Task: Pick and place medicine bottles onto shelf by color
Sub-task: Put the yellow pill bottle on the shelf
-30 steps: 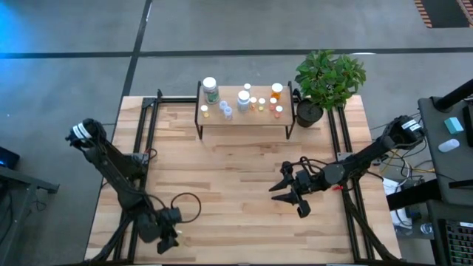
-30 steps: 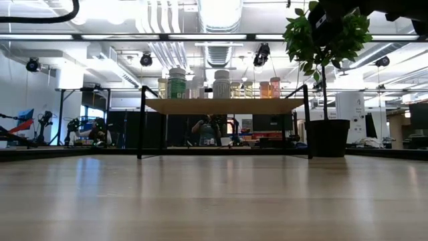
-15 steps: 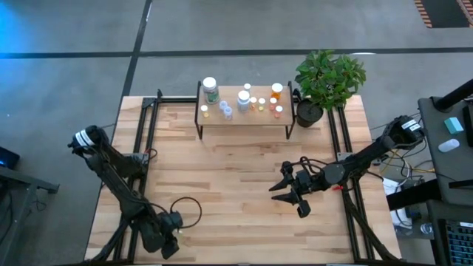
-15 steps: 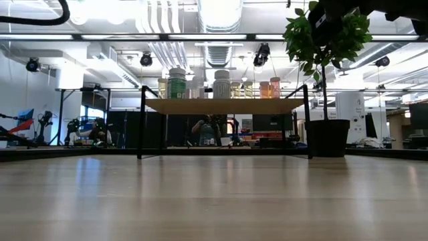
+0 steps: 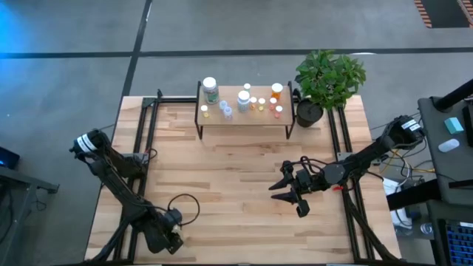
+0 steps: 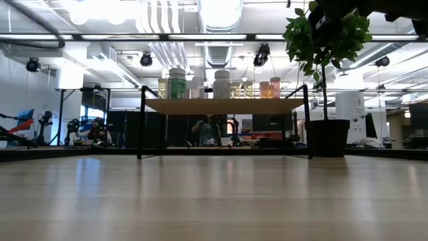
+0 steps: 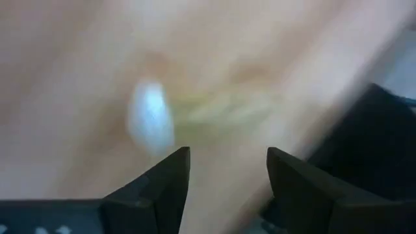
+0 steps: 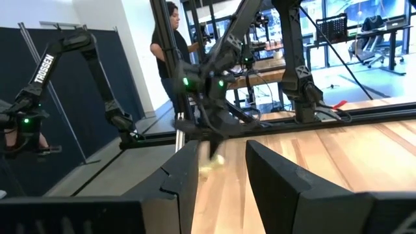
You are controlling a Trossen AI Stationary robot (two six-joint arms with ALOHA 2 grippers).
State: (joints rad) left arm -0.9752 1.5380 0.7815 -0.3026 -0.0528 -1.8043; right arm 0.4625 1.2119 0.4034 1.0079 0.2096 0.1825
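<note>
My left arm has swung lower to the surface's near left corner, left gripper (image 5: 171,242) jaws parted and empty; right gripper (image 5: 288,193) waits mid-surface, jaws parted, empty. The medicine bottles (image 5: 241,99) all stand on the shelf (image 5: 244,116) but one, which lies on the table by my left gripper, sorting not yet finished; next, picking it up

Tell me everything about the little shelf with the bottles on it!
The shelf is a low rack with a light wooden top on thin black legs. It stands upright at the far edge of the table, beside a potted plant. Small bottles stand on top: white-capped, greenish, yellow and orange. Nothing sits underneath it, and no claw touches it.
</note>
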